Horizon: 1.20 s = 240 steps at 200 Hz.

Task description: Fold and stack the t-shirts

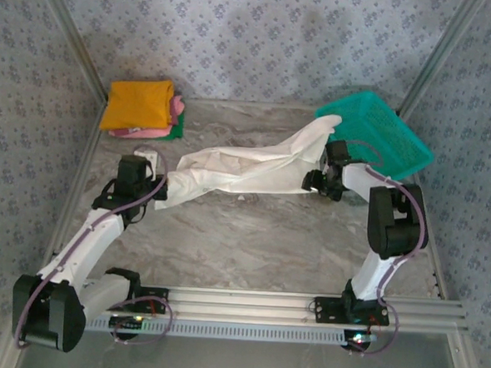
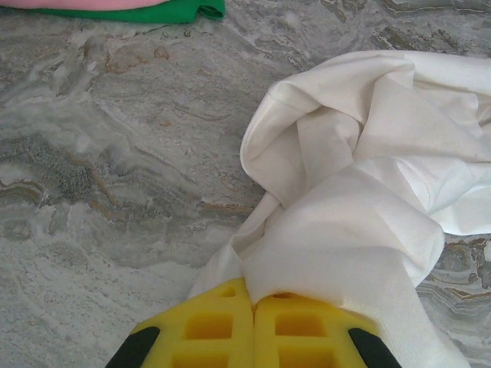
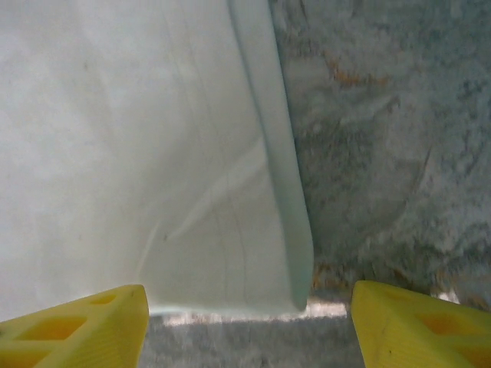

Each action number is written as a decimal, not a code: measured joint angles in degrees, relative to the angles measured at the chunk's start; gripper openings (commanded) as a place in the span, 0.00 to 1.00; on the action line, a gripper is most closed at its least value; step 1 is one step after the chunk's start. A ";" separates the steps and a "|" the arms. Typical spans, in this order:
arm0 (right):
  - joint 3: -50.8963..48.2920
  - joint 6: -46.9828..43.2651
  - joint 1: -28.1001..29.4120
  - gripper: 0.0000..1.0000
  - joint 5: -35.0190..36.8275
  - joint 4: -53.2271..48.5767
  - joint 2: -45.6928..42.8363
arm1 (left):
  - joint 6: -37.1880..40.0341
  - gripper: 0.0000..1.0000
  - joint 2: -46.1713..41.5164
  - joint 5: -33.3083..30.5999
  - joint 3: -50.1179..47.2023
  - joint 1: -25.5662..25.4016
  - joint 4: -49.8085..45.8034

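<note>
The white t-shirt (image 1: 246,169) lies crumpled across the middle of the table, one end reaching up onto the teal basket. My left gripper (image 1: 158,183) is shut on the shirt's left end; in the left wrist view the yellow fingers (image 2: 230,326) meet with white cloth (image 2: 360,199) pinched between them. My right gripper (image 1: 314,183) stands open at the shirt's right edge; in the right wrist view its yellow fingertips (image 3: 84,326) are spread wide with a hemmed corner of the shirt (image 3: 253,261) just ahead of them. Folded orange (image 1: 136,103), pink (image 1: 177,106) and green shirts (image 2: 165,11) are stacked at the back left.
The teal mesh basket (image 1: 382,134) sits tilted at the back right, close behind my right arm. Patterned walls enclose the marble table (image 1: 250,243) on three sides. A metal rail (image 1: 305,303) runs along the near edge.
</note>
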 measured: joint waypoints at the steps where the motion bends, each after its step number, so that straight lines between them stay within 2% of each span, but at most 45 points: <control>1: 0.07 0.02 -0.02 0.71 0.00 0.11 0.11 | -0.04 0.00 0.00 0.02 -0.11 0.00 0.07; 20: 0.92 0.07 -0.98 0.63 -0.39 0.24 1.64 | -0.90 0.00 -0.13 0.04 -1.92 0.00 1.51; 40: 1.84 0.00 -1.38 0.49 -0.15 -1.05 2.45 | -1.75 0.00 -0.09 0.04 -3.06 0.00 2.82; 59: 3.30 -0.66 -1.75 0.28 0.07 -2.75 3.28 | -2.12 0.00 0.26 0.04 -3.06 0.00 3.93; 75: 4.28 -0.90 -1.90 0.00 -0.24 -2.14 4.15 | -2.10 0.00 0.79 0.02 -3.02 0.00 4.87; 124: 5.86 -1.31 -2.32 0.00 -7.67 2.34 1.90 | -1.95 0.00 1.18 -0.20 -1.60 0.15 6.32; 178: 8.79 -1.55 -3.78 0.00 -10.34 -0.66 -15.61 | -1.49 0.00 -3.13 -0.72 2.86 1.03 6.34; 208: 16.96 -1.92 -6.05 0.00 -11.32 -4.55 -24.09 | 1.03 0.00 -5.07 -0.81 12.07 1.40 3.82; 240: 29.66 -2.84 -8.61 0.00 -11.78 -6.49 -25.53 | 3.32 0.00 -1.29 0.46 26.67 1.70 3.04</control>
